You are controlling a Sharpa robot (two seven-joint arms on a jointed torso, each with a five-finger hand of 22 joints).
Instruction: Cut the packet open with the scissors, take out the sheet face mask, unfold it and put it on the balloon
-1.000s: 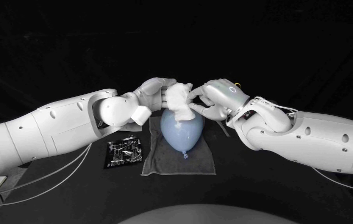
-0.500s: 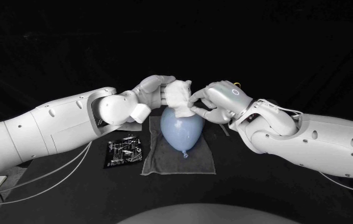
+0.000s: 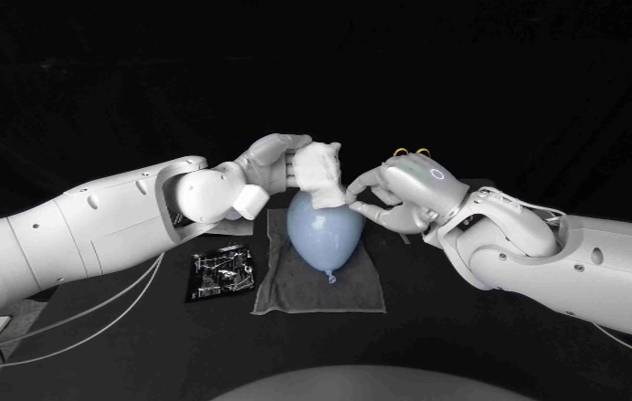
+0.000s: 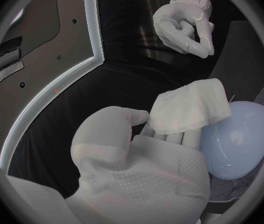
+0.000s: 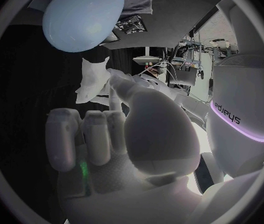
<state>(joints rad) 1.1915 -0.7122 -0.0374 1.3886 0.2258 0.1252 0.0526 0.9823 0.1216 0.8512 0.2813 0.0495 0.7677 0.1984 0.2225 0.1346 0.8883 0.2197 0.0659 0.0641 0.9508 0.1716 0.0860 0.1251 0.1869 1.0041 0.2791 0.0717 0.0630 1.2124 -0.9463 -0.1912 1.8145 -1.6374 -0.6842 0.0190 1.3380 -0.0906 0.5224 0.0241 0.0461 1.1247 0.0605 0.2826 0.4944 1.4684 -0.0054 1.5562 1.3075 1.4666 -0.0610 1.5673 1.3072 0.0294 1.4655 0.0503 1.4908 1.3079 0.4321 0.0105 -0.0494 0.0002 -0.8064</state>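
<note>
One grey cloth (image 3: 355, 293) lies at lower centre on the black bench (image 3: 435, 351), with the opened black packet (image 3: 219, 273) just left of it. On the cloth rests the pale blue balloon (image 3: 325, 232), knot toward the bottom of the frame. At the balloon's upper end, the left robot hand (image 3: 277, 168) pinches the folded white sheet face mask (image 3: 316, 168), which is held clear above the balloon. The right robot hand (image 3: 395, 193) is just right of the mask, fingers curled together on nothing. Yellow scissors handles (image 3: 412, 152) show behind it.

The sheet face mask (image 5: 93, 84) is held above the balloon (image 5: 82, 17) (pale blue), past the right hand's (image 5: 129, 149) curled fingers (image 5: 85, 134).
</note>
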